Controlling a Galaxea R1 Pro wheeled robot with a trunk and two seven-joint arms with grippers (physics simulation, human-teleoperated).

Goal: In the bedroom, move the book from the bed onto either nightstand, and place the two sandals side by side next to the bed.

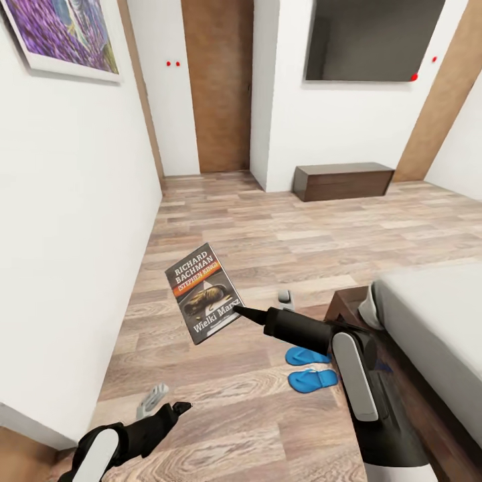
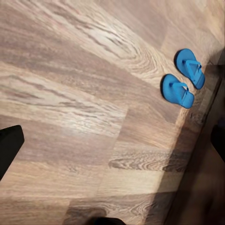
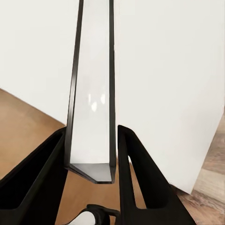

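My right gripper [image 1: 239,312] is shut on the book [image 1: 204,292] and holds it in the air over the wood-plank floor, its dark cover with white lettering and an orange band facing the head camera. In the right wrist view the book [image 3: 91,117] stands edge-on between the two black fingers [image 3: 140,183], in front of a white wall. The two blue sandals [image 1: 309,368] lie side by side on the floor just beside the bed [image 1: 435,321]; the sandals [image 2: 183,79] lie close to the dark bed frame [image 2: 201,178]. My left gripper [image 1: 167,400] hangs low and open, holding nothing.
A white wall [image 1: 67,234] with a framed purple picture [image 1: 67,30] runs close along the left. A low dark-brown cabinet [image 1: 343,181] stands against the far wall under a dark screen [image 1: 371,40]. A brown wood panel [image 1: 217,84] closes the far corridor.
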